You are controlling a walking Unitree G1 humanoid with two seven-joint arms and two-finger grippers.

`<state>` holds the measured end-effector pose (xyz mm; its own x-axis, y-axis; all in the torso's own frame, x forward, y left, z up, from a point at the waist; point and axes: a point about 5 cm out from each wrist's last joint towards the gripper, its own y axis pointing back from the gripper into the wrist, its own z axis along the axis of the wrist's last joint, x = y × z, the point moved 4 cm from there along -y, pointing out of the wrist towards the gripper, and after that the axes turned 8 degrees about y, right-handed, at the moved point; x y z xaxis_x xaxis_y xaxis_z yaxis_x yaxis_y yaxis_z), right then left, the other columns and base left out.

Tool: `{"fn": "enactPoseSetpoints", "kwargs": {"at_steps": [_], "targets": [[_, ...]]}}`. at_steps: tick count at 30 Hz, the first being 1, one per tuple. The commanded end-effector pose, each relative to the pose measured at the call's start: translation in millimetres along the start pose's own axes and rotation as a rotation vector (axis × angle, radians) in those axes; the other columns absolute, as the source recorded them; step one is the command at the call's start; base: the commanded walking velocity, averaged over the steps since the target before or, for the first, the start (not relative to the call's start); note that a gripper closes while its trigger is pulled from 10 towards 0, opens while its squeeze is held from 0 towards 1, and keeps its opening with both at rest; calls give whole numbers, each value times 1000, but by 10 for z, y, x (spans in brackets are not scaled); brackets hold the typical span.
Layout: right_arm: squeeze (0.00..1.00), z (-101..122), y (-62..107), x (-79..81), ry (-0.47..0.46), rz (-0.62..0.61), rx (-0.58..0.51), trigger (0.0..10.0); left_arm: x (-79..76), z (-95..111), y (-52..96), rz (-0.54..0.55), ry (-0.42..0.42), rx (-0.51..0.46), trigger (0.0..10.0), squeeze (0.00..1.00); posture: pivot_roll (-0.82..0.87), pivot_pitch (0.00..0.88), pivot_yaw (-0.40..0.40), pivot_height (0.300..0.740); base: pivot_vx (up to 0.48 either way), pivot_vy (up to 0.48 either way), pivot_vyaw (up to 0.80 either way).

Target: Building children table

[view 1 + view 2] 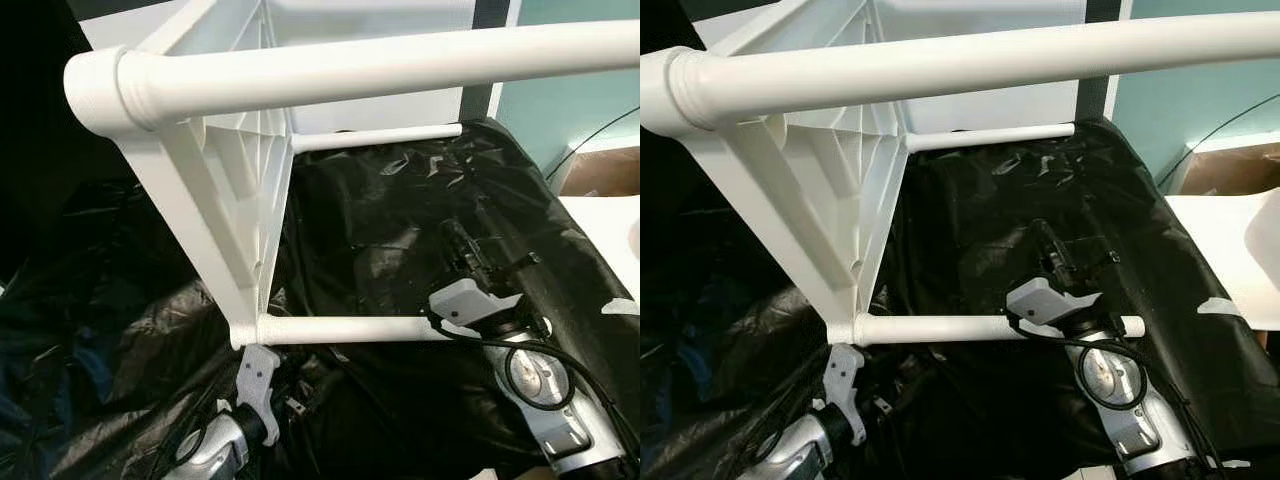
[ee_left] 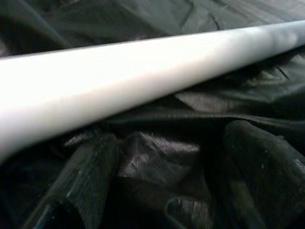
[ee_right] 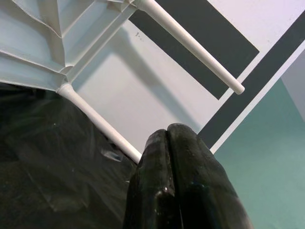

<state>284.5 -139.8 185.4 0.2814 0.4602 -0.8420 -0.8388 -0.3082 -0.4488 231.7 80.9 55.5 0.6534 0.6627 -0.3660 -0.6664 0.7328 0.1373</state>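
Note:
A white plastic children's table (image 1: pixel 215 180) lies on its side on black plastic sheeting (image 1: pixel 390 230), its ribbed underside facing right. Three round legs stick out to the right: a thick near one (image 1: pixel 400 65) across the top, a thin far one (image 1: pixel 380 137), and a low one (image 1: pixel 350 330). My left gripper (image 1: pixel 258 385) sits just below the socket of the low leg, which runs close across the left wrist view as a white bar (image 2: pixel 119 81). My right gripper (image 1: pixel 458 240) crosses the low leg's free end, with its black fingers (image 3: pixel 176 181) pressed together and nothing between them.
The crumpled black sheeting covers the whole work surface. A cardboard box (image 1: pixel 605 170) and a white surface (image 1: pixel 610 240) lie at the right edge. A teal wall (image 3: pixel 267 157) and a white wall with dark stripes (image 3: pixel 205 43) stand behind.

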Motion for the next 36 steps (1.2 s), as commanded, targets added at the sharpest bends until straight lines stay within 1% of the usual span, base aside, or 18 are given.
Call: {"fn": "enactPoseSetpoints", "kwargs": {"at_steps": [1, 3, 6, 7, 8, 9, 11, 13, 22, 26, 27, 28, 29, 30, 32, 33, 34, 36], "targets": [[0, 47, -18, -5, -21, -3, -9, 10000, -9, -160, 30, -41, 19, 77, 10000, 0, -33, 0, 133, 740, 0, 0, 0], [0, 45, -40, -11, -22, -7, -10, 10000, 30, -176, -63, -39, 8, 105, 10000, 0, -31, 0, 127, 740, 0, 0, 0], [0, 46, -48, -13, -22, -7, -11, 10000, 51, -178, -96, -32, 6, 112, 10000, 0, -31, 0, 127, 740, 0, 0, 0], [0, 47, -58, -17, -22, -9, -11, 10000, 65, -151, -139, -31, 2, 103, 10000, 0, -30, 0, 127, 740, 0, 0, 0], [0, 52, -70, -19, -23, -12, -11, 10000, 67, -74, -196, -25, 10, 69, 10000, 0, -30, 0, 127, 740, 0, 0, 0], [0, 52, -70, -19, -23, -12, -11, 10000, 67, -74, -196, -25, 10, 69, 10000, 0, -30, 0, 127, 740, 0, 0, 0], [0, 64, -92, -19, -28, -18, -12, 10000, 34, 81, -328, -24, 22, 3, 10000, 0, -28, 0, 127, 740, 0, 0, 0], [0, 72, -103, -19, -32, -21, -11, 10000, 22, 140, -416, -20, 21, -16, 10000, 0, -28, 0, 127, 740, 0, 0, 0], [0, 113, -96, 6, -43, -19, -11, 10000, 72, 219, -567, 26, -16, -56, 10000, 0, -35, 0, 131, 740, 0, 0, 0], [0, 122, -92, 13, -44, -16, -14, 10000, 88, 222, -549, 29, -17, -57, 10000, 0, -36, 0, 132, 740, 0, 0, 0], [0, 130, -90, 13, -40, -16, -18, 10000, 118, 226, -489, 33, -19, -60, 10000, 0, -36, 0, 132, 740, 0, 0, 0], [0, 130, -90, 13, -40, -16, -18, 10000, 118, 226, -489, 33, -19, -60, 10000, 0, -36, 0, 132, 740, 0, 0, 0], [0, 135, -87, 0, -30, -22, -22, 10000, 147, 248, -394, 34, -9, -77, 10000, 0, -36, 0, 132, 740, 0, 0, 0], [0, 135, -87, 0, -30, -22, -22, 10000, 147, 248, -394, 34, -9, -77, 10000, 0, -36, 0, 132, 740, 0, 0, 0], [0, 134, -88, -56, 12, -51, -34, 10000, 141, 349, -119, 6, 20, -147, 10000, 0, -35, 0, 129, 740, 0, 0, 0], [0, 134, -88, -56, 12, -51, -34, 10000, 141, 349, -119, 6, 20, -147, 10000, 0, -35, 0, 129, 740, 0, 0, 0], [0, 137, -88, -75, 27, -61, -41, 10000, 121, 384, -26, -9, 31, -171, 10000, 0, -35, 0, 129, 740, 0, 0, 0], [0, 137, -88, -75, 27, -61, -41, 10000, 121, 384, -26, -9, 31, -171, 10000, 0, -35, 0, 129, 740, 0, 0, 0]]}}
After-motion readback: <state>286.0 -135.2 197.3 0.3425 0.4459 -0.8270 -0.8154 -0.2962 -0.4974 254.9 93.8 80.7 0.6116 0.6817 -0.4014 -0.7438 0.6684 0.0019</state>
